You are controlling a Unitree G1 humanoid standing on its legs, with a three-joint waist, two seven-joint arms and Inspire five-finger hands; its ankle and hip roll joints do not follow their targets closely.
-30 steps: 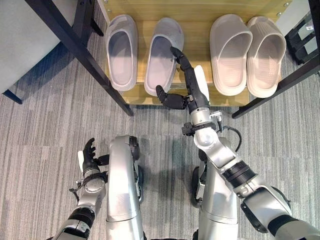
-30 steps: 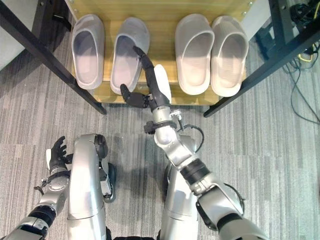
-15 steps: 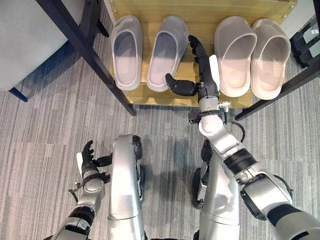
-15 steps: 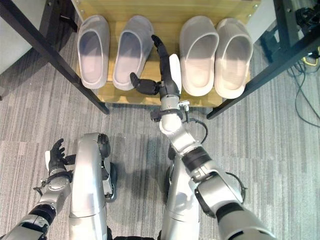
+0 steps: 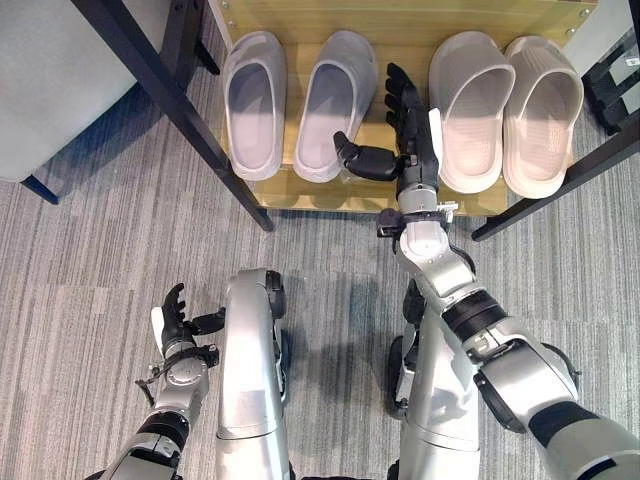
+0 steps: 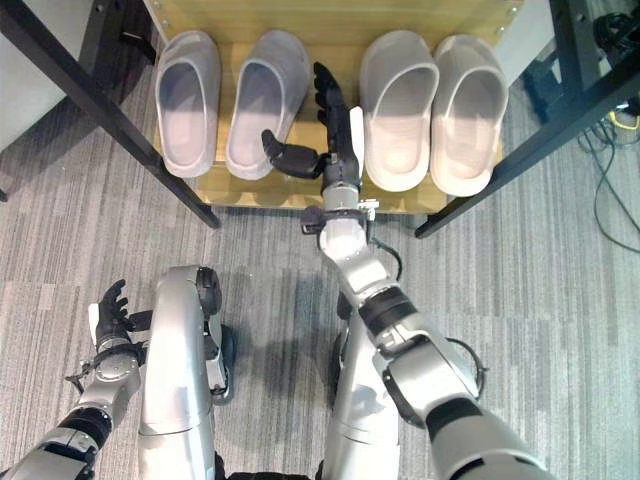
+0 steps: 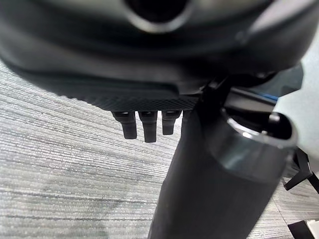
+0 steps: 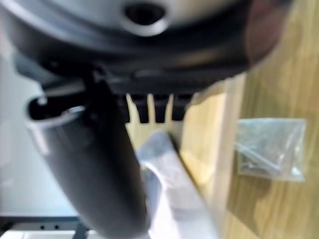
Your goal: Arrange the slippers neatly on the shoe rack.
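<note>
Grey striped carpet floor point(image 5: 90, 250) lying under everything. Light wooden shoe rack shelf point(image 5: 390, 25) with black metal frame bars point(image 5: 170, 105) carrying four pale grey rubber slippers. Left pair point(image 5: 295, 100) sitting at shelf's left end, heels toward front edge; right pair point(image 5: 505, 105) sitting at right end, side by side, touching. Right hand point(image 5: 405, 135) hovering over bare wood between pairs, fingers straight and spread, thumb reaching toward left pair's inner slipper, gripping nothing. Left hand point(image 5: 172, 322) hanging low over carpet, fingers relaxed, empty. Small clear plastic bag of screws point(image 8: 271, 147) lying on wood.

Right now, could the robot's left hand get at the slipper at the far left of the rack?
Probably not: the left hand hangs low over the carpet, well short of that slipper, with a dark table leg slanting between them.
</note>
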